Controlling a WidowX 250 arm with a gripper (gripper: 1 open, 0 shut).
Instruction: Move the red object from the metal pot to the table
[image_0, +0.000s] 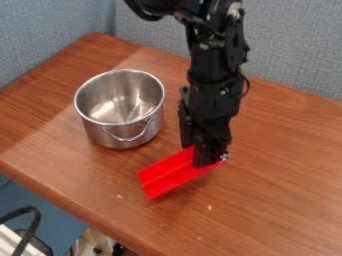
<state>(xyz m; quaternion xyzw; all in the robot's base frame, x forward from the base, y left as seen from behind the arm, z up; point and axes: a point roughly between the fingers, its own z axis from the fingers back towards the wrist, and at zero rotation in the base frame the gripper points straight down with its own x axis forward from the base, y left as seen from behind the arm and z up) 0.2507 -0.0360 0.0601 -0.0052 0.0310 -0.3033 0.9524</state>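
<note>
The red object (177, 174), a bright red angled bar, lies low over the table (267, 190) to the right of the metal pot (119, 107), its near end at the wood. My gripper (207, 156) points straight down and is shut on the bar's far right end. The pot is shiny, round and holds nothing that I can see. The black arm rises from the gripper toward the top of the view.
The table's front edge runs close below the bar, with floor and cables beyond it at the lower left. A blue-grey wall stands behind the table.
</note>
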